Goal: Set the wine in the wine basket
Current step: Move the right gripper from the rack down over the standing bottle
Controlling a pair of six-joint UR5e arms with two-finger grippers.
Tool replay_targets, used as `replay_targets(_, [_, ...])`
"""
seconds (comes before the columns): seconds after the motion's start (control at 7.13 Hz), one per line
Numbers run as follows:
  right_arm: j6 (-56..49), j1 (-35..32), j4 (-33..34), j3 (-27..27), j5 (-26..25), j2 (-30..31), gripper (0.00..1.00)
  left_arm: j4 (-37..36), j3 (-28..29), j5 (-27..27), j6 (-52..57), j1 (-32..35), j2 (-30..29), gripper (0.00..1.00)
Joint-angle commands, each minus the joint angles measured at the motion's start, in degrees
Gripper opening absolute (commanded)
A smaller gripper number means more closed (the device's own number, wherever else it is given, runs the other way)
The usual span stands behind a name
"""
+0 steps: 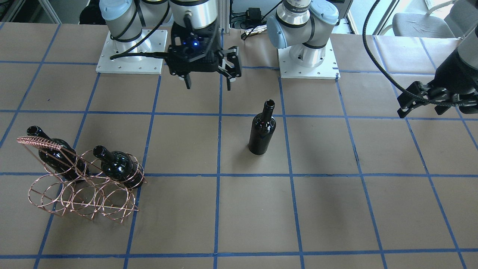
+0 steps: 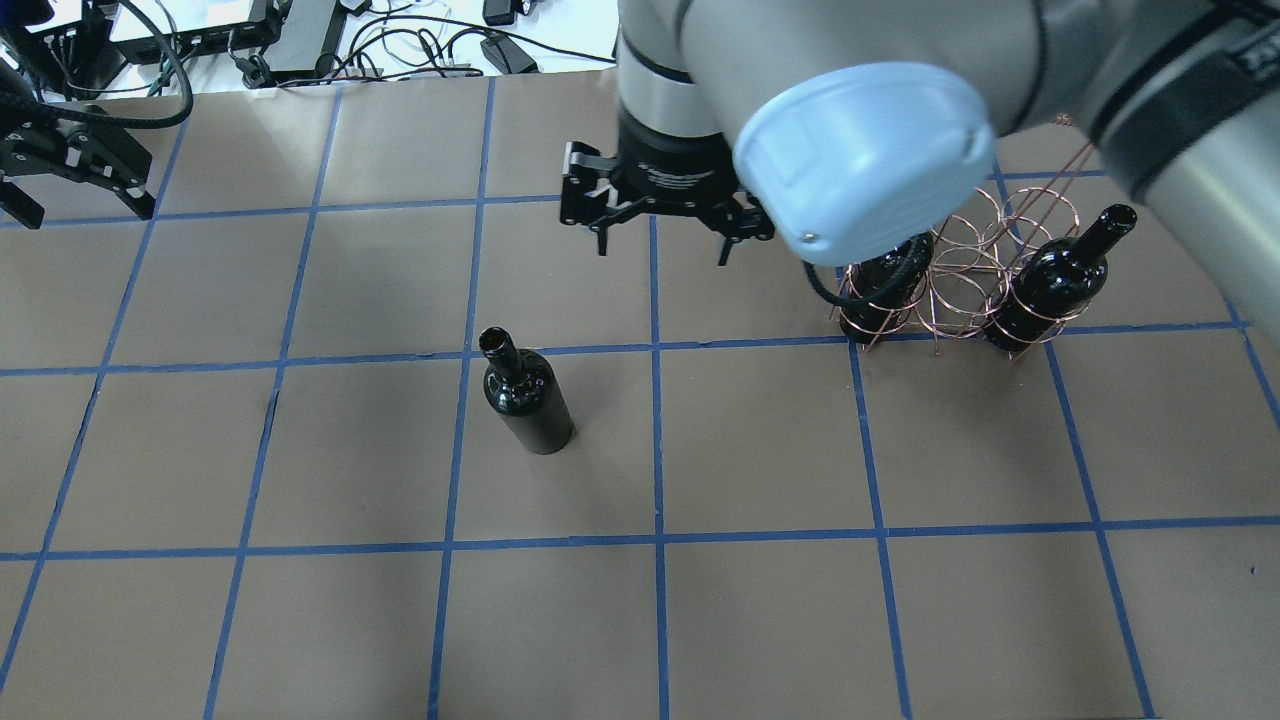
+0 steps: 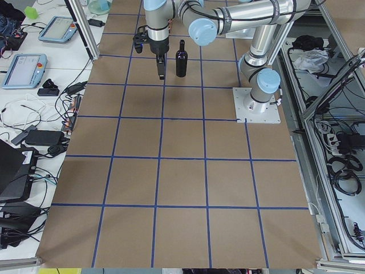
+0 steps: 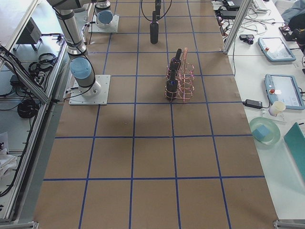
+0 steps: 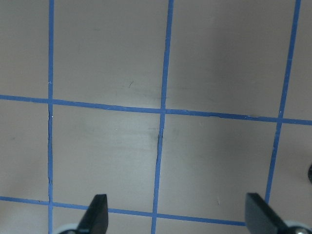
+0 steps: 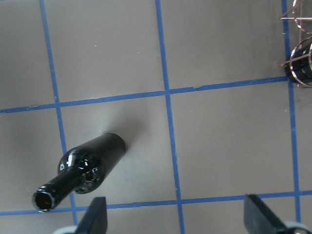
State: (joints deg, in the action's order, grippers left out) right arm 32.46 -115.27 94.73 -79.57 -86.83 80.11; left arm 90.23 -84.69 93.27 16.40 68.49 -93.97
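Note:
One black wine bottle (image 1: 262, 129) stands upright and alone near the table's middle; it also shows in the overhead view (image 2: 525, 395) and the right wrist view (image 6: 83, 168). The copper wire wine basket (image 1: 82, 190) stands on the robot's right side (image 2: 960, 262) and holds two more black bottles (image 1: 52, 151) (image 1: 117, 166). My right gripper (image 1: 207, 80) (image 2: 660, 238) is open and empty, hovering above the table between the lone bottle and the basket, apart from both. My left gripper (image 1: 429, 104) is open and empty, far off at the table's left edge (image 2: 60, 185).
The table is brown paper with a blue tape grid (image 2: 655, 535). The two arm bases (image 1: 130, 52) (image 1: 308, 54) stand on white plates at the robot's edge. Cables and devices (image 2: 300, 40) lie beyond the far edge.

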Motion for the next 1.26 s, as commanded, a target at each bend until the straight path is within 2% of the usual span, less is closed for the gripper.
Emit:
replay_targets(0.0, [12.75, -8.36, 2.64, 3.20, -0.36, -6.35, 1.00, 0.38, -0.04, 0.07, 0.03, -0.02, 0.19, 1.00])
replay_targets(0.14, [17.50, -9.43, 6.14, 3.20, -0.27, -8.20, 1.00, 0.47, -0.04, 0.07, 0.03, -0.02, 0.28, 1.00])
replay_targets(0.42, [19.65, -12.42, 6.70, 3.20, -0.36, -10.05, 1.00, 0.56, -0.04, 0.16, 0.03, -0.02, 0.28, 1.00])
replay_targets(0.56, [18.88, -12.43, 6.44, 2.76, -0.79, -11.10, 1.00, 0.64, -0.04, 0.07, -0.05, 0.07, 0.20, 1.00])
replay_targets(0.7, [17.83, -12.43, 6.00, 2.41, -3.49, -12.51, 0.99, 0.82, -0.04, 0.07, 0.03, -0.02, 0.19, 1.00])
replay_targets(1.12, [16.86, -12.43, 8.28, -0.50, -3.78, -12.17, 0.96, 0.82, -0.12, -0.02, -0.05, 0.16, 0.11, 1.00])
